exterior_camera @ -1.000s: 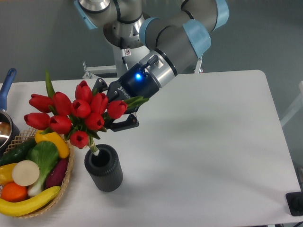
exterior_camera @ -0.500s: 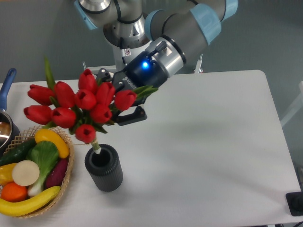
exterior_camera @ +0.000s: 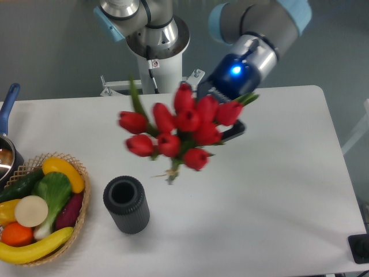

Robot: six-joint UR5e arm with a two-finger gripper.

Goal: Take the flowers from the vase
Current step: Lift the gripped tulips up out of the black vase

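The flowers (exterior_camera: 180, 127), a bunch of red tulip buds with green leaves, hang in the air over the middle of the table, blurred by motion. Their stem ends (exterior_camera: 171, 174) are clear of the vase and up to its right. My gripper (exterior_camera: 226, 122) is behind the bunch at its right side, shut on the flowers; the buds hide most of its fingers. The vase (exterior_camera: 126, 204), dark and ribbed, stands upright near the front left with its round mouth showing nothing inside.
A round wicker basket (exterior_camera: 85, 196) of fruit and vegetables sits at the left front edge. A pot with a blue handle (exterior_camera: 8, 104) is at the far left. The arm's base column (exterior_camera: 155, 63) stands behind the table.
The arm has swung up and right, drawing the flowers fully out of the vase. The stems were in the vase mouth before; now they hang free beside it.
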